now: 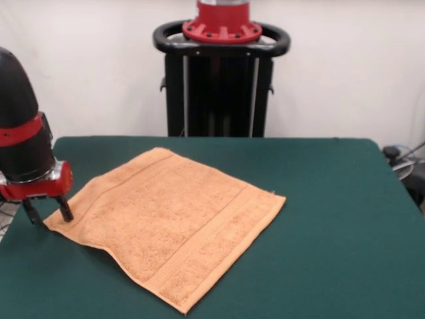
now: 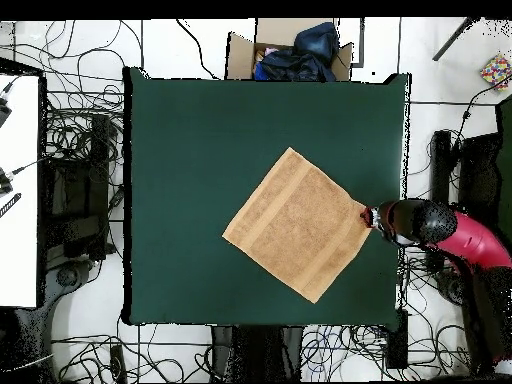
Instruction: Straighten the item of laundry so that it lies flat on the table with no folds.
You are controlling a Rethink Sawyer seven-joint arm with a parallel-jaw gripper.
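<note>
The light-orange towel point(image 1: 174, 223) lies spread out on the dark green table point(image 1: 332, 219), turned like a diamond, with border bands along two sides. No fold shows; the edge near its left corner is slightly lifted. My gripper point(image 1: 48, 214) is at the towel's left corner, low at the table. Its two dark fingers point(image 1: 65, 211) stand apart, one touching the corner's edge, and nothing is held. In the overhead view the towel point(image 2: 297, 223) sits right of the table's middle point(image 2: 180, 160), and the gripper point(image 2: 372, 215) is at its right corner.
The robot pedestal point(image 1: 221, 73) stands behind the table's far edge. The red and black arm point(image 2: 450, 232) reaches in over the table's right edge in the overhead view. Cables, a cardboard box with dark cloth point(image 2: 295, 52) and a white desk point(image 2: 18, 190) surround the table.
</note>
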